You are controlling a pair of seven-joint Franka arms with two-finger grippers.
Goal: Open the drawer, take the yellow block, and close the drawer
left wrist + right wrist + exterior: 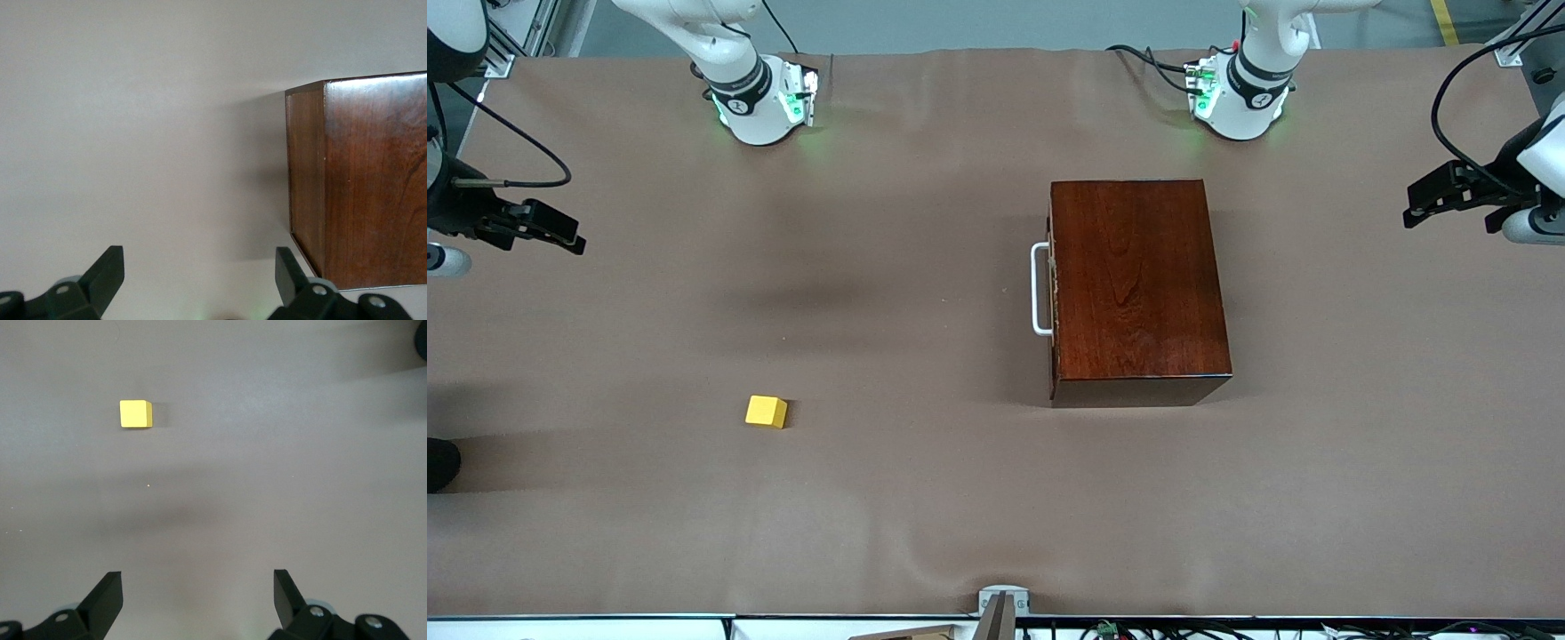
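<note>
The mahogany box [1134,276] stands on the table toward the left arm's end, also seen in the left wrist view [373,180]. Its drawer [1053,293] is pushed in flush, and the white handle [1040,289] faces the right arm's end. The yellow block [767,412] lies on the bare table, nearer the front camera than the box and toward the right arm's end; the right wrist view shows it too [135,414]. My left gripper [1414,206] [200,267] hangs open over its end of the table, holding nothing. My right gripper [574,238] [198,587] hangs open and empty over the other end.
The whole table top is smooth and brown. Both arm bases [760,98] [1240,93] stand along the edge farthest from the front camera. A small metal clamp [1003,600] sits at the nearest edge.
</note>
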